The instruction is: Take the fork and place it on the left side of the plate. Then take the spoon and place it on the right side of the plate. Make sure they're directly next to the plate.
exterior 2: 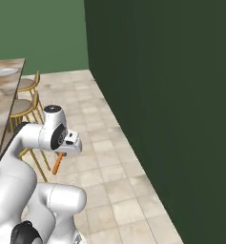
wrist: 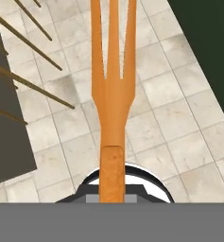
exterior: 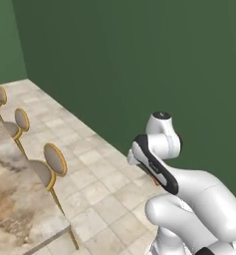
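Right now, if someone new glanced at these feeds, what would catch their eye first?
The orange fork stands out: in the hand view it runs up the middle, tines pointing away over the tiled floor, its handle toward the gripper. In the right base view it pokes down from the gripper, beside the gold stool legs. Off to the left stands the marble-topped table with gold-legged chairs and, at its far end, the plate.

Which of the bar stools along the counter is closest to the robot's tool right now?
The nearest stool, the one at the counter's close end with its oval backrest facing the arm. The other two stand farther along toward the far wall. The tool holds the orange fork over the floor beside it.
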### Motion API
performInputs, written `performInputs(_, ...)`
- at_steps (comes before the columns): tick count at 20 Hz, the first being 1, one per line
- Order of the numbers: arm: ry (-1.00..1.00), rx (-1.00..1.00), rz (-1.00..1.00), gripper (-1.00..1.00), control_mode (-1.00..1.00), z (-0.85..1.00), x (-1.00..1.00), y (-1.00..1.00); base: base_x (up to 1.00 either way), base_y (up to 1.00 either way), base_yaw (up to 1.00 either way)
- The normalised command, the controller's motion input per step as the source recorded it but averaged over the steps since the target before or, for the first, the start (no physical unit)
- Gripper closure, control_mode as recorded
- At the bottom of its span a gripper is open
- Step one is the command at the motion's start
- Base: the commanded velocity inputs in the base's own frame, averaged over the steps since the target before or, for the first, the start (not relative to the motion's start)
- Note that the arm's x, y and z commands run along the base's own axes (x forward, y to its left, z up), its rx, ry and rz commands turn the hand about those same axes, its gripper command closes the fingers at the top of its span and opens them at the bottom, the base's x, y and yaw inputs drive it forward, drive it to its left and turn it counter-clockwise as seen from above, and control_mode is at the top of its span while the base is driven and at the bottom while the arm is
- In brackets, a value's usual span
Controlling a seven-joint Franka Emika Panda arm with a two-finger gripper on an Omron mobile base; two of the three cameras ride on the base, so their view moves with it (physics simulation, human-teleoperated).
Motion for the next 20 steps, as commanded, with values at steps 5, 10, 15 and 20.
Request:
performInputs(5,0.0,0.0,0.0,1.0,1.0,0.0,0.0,0.0,0.94,-0.01,0.21)
performInputs(10,0.0,0.0,0.0,1.0,1.0,0.0,0.0,0.0,0.94,-0.01,0.2)
performInputs(15,0.0,0.0,0.0,1.0,1.0,0.0,0.0,0.0,0.94,-0.05,0.16)
performInputs(20,0.0,0.0,0.0,1.0,1.0,0.0,0.0,0.0,0.94,-0.07,0.13)
